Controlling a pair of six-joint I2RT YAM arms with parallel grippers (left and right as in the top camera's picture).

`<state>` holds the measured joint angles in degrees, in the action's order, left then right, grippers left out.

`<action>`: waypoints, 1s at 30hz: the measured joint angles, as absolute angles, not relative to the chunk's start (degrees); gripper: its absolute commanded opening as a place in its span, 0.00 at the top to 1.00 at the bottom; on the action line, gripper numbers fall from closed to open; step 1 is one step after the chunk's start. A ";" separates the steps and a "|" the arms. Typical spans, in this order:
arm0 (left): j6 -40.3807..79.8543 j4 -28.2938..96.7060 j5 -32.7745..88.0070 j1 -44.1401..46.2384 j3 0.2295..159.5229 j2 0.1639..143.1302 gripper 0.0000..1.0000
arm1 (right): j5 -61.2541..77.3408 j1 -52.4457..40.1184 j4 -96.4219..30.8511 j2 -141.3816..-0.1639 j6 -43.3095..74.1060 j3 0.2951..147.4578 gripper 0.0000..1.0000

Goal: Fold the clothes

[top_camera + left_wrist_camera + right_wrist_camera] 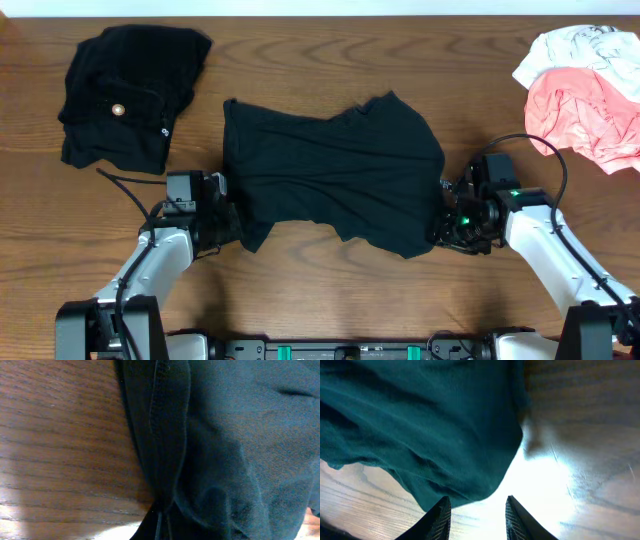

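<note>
A black short-sleeved shirt (330, 175) lies spread on the middle of the wooden table (330, 60). My left gripper (232, 222) is shut on its lower left corner. In the left wrist view the shirt (230, 435) fills the right of the frame and its hem seam (167, 420) bunches down into the jaws, which are hidden. My right gripper (445, 225) sits at the shirt's right edge. It stands open (477, 505), low over the table. The shirt's edge (445, 435) lies just past its left fingertip (444, 506), and bare wood shows between the fingers.
A folded black garment with a pale button (130, 95) lies at the back left. Pink clothes (585, 115) and a white piece (585, 48) are heaped at the back right. A cable (130, 185) trails beside the left arm.
</note>
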<state>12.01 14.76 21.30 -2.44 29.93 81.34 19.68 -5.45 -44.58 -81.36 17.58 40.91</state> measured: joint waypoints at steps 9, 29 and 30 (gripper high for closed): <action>12.03 14.68 21.32 -2.44 29.93 81.34 0.94 | 14.41 -5.45 -42.76 -81.36 18.41 38.41 0.58; 12.05 13.72 21.93 -2.44 29.91 81.73 0.94 | 17.69 -5.45 -33.71 -81.36 19.75 33.98 0.60; 12.03 13.65 21.96 -2.44 29.91 81.76 0.94 | 17.82 -5.45 -33.69 -81.36 19.92 33.95 0.60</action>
<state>12.03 13.65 21.96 -2.44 29.91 81.76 17.82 -5.45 -33.69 -81.36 19.92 33.95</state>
